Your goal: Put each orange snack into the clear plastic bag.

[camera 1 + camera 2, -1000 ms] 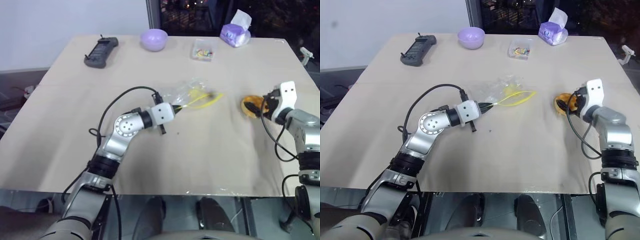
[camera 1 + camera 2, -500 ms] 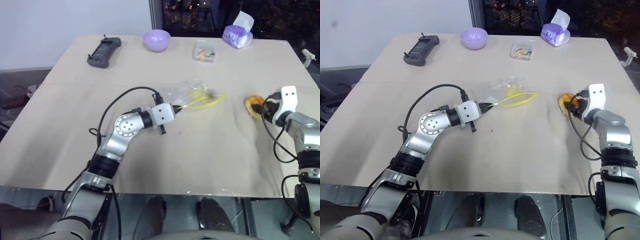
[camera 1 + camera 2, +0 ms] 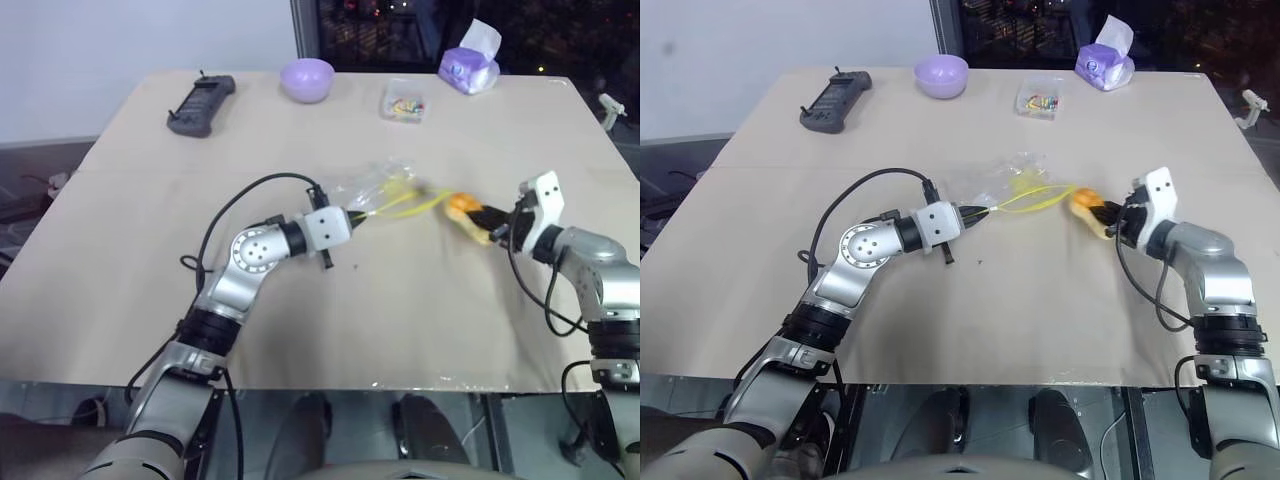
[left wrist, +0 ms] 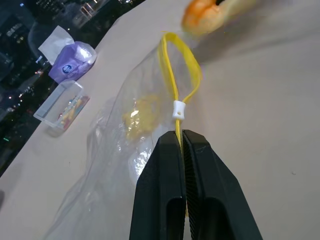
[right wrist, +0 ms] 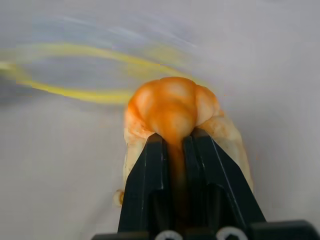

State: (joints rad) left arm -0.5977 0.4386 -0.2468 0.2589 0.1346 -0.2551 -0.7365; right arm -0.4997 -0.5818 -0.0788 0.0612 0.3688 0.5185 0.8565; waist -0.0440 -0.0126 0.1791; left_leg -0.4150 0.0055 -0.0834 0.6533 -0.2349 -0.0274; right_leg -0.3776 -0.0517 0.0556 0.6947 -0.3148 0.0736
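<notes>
Right gripper point(image 5: 172, 145) pinching the soft, domed orange snack point(image 5: 172, 107) (its body bulging around the black fingers), held just beside the mouth of the clear plastic bag point(image 4: 115, 150). Left gripper point(image 4: 182, 137) clamped on the crinkly bag's yellow seal strip point(image 4: 172, 70), looped open above the pale table point(image 3: 400, 300).

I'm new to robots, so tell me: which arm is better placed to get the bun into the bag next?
The right. Its gripper pinches the orange snack just outside the clear plastic bag's yellow mouth, while the left gripper is busy clamping the seal strip.
</notes>
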